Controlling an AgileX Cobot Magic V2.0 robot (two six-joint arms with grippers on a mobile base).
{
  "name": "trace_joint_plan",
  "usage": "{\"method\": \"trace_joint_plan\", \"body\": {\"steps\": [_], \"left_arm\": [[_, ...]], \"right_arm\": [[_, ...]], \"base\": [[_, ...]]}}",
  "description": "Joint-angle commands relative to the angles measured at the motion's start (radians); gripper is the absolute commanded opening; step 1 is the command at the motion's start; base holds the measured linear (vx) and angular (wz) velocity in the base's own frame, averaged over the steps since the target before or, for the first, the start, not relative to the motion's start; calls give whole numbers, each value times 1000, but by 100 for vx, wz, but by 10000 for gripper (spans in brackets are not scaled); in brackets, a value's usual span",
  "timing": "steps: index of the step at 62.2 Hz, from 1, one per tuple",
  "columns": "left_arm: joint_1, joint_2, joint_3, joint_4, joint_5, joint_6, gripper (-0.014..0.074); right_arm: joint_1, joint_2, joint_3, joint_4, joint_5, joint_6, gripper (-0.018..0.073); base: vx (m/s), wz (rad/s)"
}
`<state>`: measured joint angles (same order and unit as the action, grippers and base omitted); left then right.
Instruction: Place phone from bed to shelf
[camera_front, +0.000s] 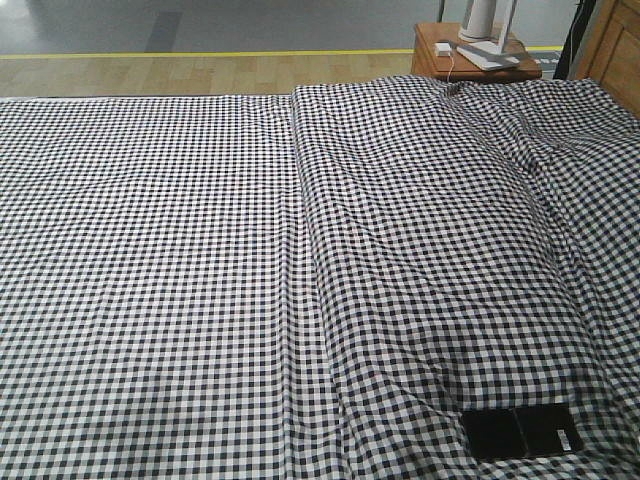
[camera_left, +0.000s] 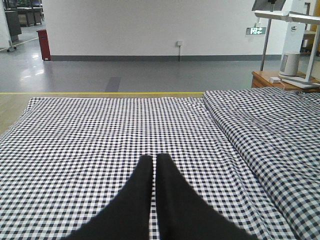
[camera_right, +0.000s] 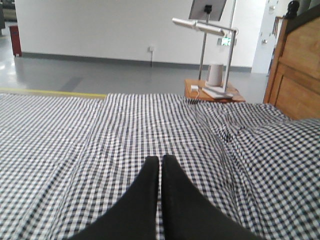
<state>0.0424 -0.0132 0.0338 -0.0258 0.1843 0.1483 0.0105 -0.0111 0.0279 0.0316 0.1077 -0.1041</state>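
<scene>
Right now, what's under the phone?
The phone lies flat, directly on the checked bed, at its near right edge. Nothing else shows around the phone's edges. The patch of bed right beneath it is covered, so it cannot be seen.

My right tool (camera_right: 160, 159) points level across the bed (camera_right: 75, 135), its two black fingers (camera_right: 145, 195) pressed together with nothing between them. Beyond the gingham, a small brown counter (camera_right: 238, 96) carries a white cylinder (camera_right: 215, 75) and a silver lamp (camera_right: 202, 27). A wooden panel (camera_right: 295, 75) rises at the right.
</scene>
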Motion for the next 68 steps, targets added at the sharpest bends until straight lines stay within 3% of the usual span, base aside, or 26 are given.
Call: {"method": "trace_joint_plan", "body": {"steps": [1,14,25,53,68], "left_arm": [[-4,-13,-21,-9,-72,-6,1],[-4,-13,-21,-9,-72,-6,1],[-4,-13,-21,-9,-72,-6,1],[-4,-13,-21,-9,-72,-6,1],[-4,-13,-21,-9,-72,-6,1]], "right_arm": [[-4,-9,1,-13,-164,10,-5],[-4,-9,-16,-13,-454,23,-5],[-4,-9,-153,-13,-447,22,-5],[-4,251,-632,-13,-134,28,-5],[-4,458,-705,-13,48,26,29]], "base": [[0,0],[0,0],[0,0],[0,0],[0,0]]}}
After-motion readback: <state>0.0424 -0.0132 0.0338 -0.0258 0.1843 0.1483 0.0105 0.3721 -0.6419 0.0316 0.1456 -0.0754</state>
